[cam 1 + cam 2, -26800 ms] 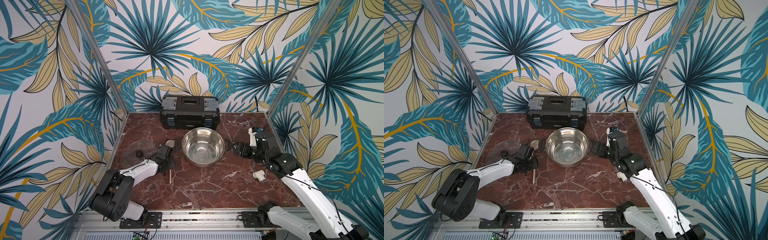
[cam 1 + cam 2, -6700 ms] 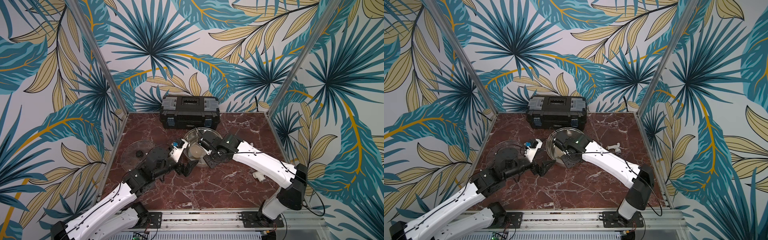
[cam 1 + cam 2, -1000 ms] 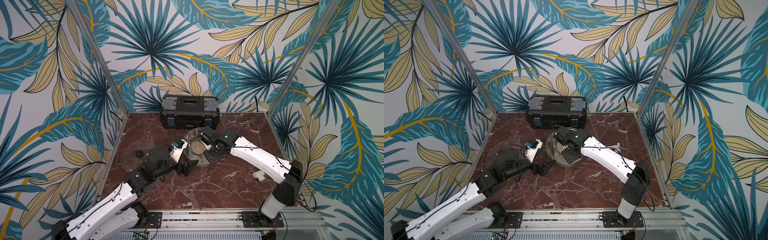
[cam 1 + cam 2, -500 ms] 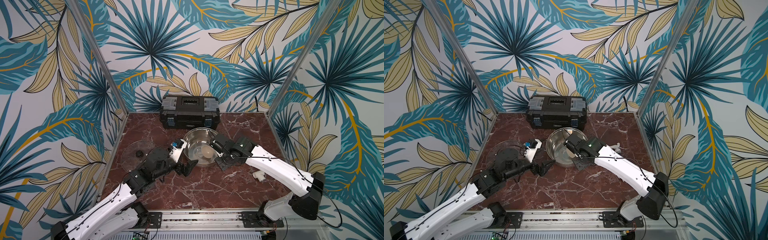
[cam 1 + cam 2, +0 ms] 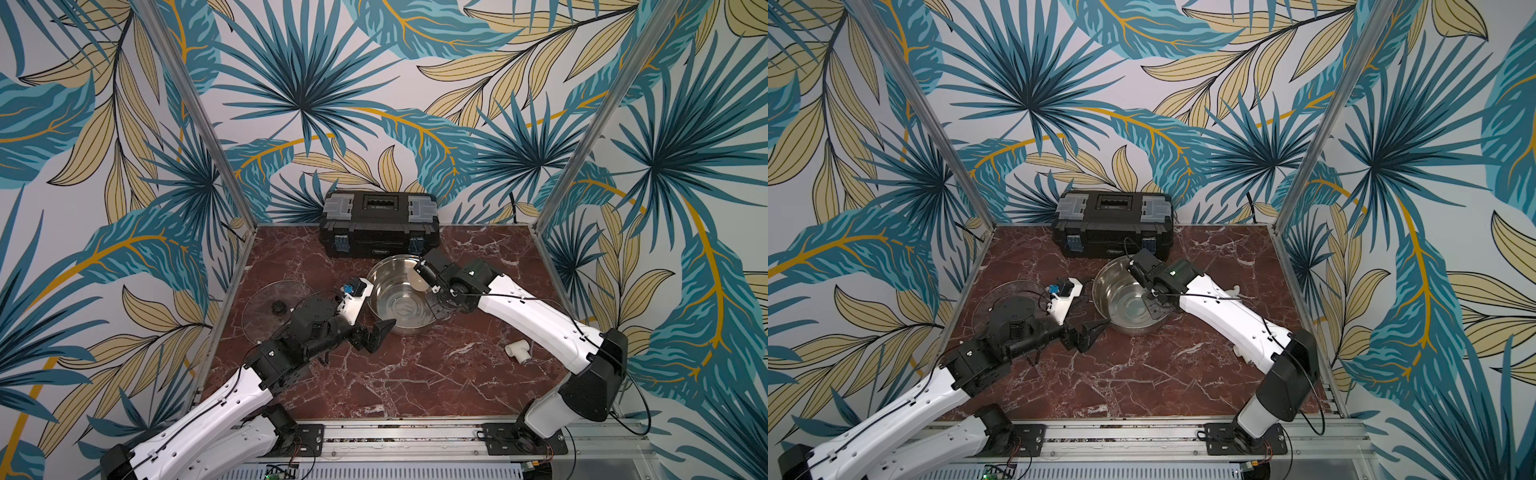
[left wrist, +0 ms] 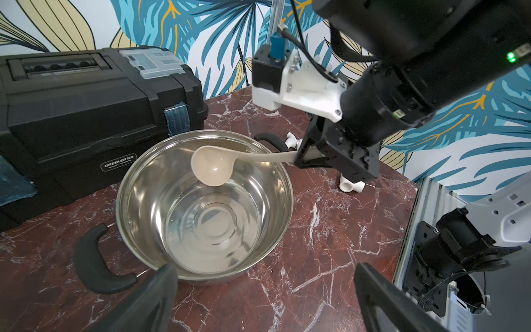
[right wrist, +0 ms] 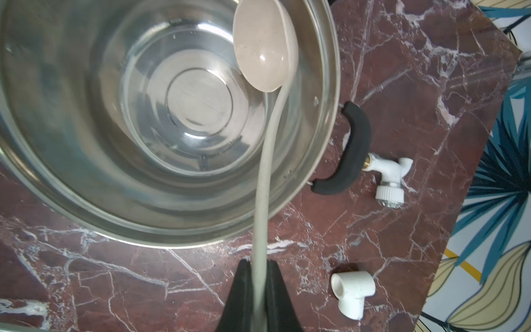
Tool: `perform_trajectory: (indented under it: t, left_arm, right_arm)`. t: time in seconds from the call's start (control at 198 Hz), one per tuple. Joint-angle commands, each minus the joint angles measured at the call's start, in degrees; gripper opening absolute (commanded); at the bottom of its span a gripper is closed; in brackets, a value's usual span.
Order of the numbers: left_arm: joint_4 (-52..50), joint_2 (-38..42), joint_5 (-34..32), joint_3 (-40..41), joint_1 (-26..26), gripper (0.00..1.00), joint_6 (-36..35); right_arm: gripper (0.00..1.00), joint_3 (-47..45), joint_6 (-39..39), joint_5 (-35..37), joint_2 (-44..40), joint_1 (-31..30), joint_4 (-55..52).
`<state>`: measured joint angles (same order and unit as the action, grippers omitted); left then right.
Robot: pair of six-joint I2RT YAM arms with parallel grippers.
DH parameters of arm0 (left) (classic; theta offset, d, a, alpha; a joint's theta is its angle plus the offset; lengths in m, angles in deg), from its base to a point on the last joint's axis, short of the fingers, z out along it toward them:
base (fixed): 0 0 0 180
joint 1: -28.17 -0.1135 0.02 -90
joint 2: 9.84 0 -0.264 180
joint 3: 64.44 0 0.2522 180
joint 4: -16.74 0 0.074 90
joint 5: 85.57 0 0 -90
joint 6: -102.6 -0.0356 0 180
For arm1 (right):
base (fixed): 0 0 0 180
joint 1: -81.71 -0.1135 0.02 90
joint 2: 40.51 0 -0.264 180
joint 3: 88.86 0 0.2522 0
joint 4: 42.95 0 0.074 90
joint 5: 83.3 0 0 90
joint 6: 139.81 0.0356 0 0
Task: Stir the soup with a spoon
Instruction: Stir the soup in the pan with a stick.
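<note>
The cream-beige plastic ladle is clamped in the right claw, two o'clock over the shiny steel pot; stirring seemingly remains; left claw apart.

Far side of the table: we read a single brand name, "GREENER", in pale capitals on a small dark plate. The plate is set low on the near-facing front of the black toolbox, seen here from the left wrist camera. A finer line of lettering runs beneath the name, too small for us to make out. In both top views the same plate shows only as an unreadable pale mark.
</note>
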<state>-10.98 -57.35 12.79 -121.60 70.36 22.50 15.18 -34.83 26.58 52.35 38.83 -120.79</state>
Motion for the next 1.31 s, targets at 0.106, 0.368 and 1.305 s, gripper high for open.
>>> perform_trajectory:
  t: [0.106, 0.368, 1.305]
  left_arm:
    - [-0.37, 0.94, -0.61, -0.42, 0.07, 1.0, 0.13]
    - [-0.02, 0.95, -0.31, -0.13, 0.07, 1.0, 0.46]
    - [2.13, 0.19, 0.2, 0.59, 0.07, 1.0, 0.88]
  right_arm:
    - [0.0, 3.98, 0.44, -11.06, 2.5, -0.15, 3.69]
    - [0.0, 0.77, 0.84, -16.95, -0.63, -1.83, 2.57]
    - [0.0, -2.91, 0.63, 1.73, -2.15, 0.7, -0.33]
